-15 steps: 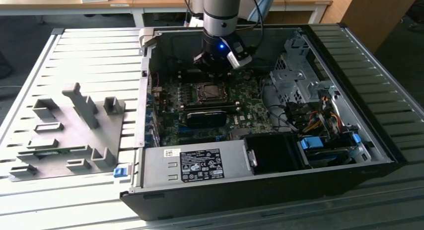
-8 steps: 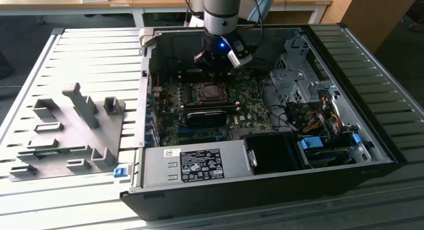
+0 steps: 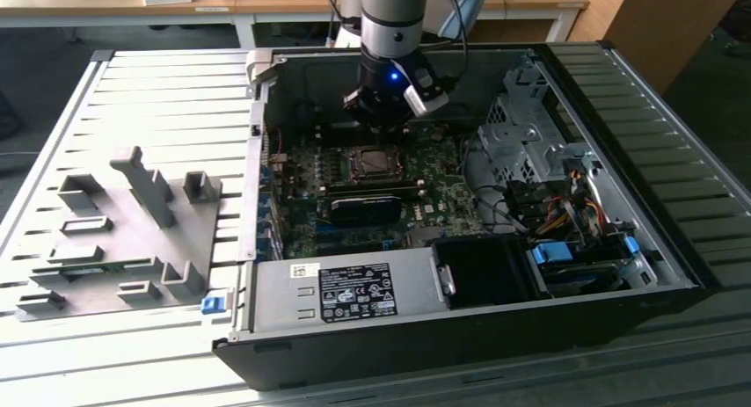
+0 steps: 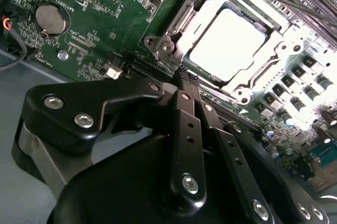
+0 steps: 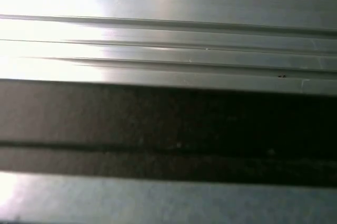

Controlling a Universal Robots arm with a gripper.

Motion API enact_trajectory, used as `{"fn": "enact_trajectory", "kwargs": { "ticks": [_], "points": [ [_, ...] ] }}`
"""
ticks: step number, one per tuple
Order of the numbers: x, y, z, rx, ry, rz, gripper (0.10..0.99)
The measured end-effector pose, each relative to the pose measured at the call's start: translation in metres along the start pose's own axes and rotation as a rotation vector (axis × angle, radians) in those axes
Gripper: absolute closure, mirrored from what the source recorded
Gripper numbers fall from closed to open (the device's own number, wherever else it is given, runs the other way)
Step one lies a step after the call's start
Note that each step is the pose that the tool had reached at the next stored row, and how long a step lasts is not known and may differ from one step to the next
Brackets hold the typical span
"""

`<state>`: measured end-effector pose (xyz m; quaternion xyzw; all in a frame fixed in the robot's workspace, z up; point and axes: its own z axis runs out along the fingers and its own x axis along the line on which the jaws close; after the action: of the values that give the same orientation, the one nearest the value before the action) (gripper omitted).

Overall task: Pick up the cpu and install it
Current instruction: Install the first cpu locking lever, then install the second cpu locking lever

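Hovering arm: the robot arm (image 3: 391,20) comes down from above into the open computer case (image 3: 657,249), its gripper (image 3: 378,119) hanging low over the motherboard (image 3: 352,205)
Gripper state: in the second wrist view the gripper (image 4: 184,72) has its black fingers (image 4: 185,129) drawn together to a narrow tip, with nothing held between them
Cpu: the cpu (image 4: 227,43) lies flat inside the metal socket frame (image 4: 174,34) on the board, its shiny top glaring white under the light in the second wrist view
Cpu against gripper: the closed fingertips sit just beside the socket frame's edge, near the chip but not touching it; I see the tip reach right up to the frame in the second wrist view
Exterior view of the same: the cpu (image 3: 375,162) shows as a small grey square in its socket, just below the gripper as that picture shows it, with the gripper apart from it and above
Around the socket: a round coin battery (image 4: 51,18) sits on the board well off from the chip
Outside the case: grey plastic fixture blocks (image 3: 129,222) stand on the ribbed metal table (image 3: 164,99) toward the exterior view's left
First wrist view: pale ribbed metal and a dark band, too blurred to tell more
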<state>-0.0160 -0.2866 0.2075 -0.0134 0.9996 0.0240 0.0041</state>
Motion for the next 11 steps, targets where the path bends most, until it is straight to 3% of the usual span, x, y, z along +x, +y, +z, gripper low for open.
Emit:
{"fn": "enact_trajectory", "kwargs": {
  "ticks": [11],
  "points": [
    [-0.0001,-0.006,-0.0003,0.0,0.0001,0.0,0.98]
  ]
}}
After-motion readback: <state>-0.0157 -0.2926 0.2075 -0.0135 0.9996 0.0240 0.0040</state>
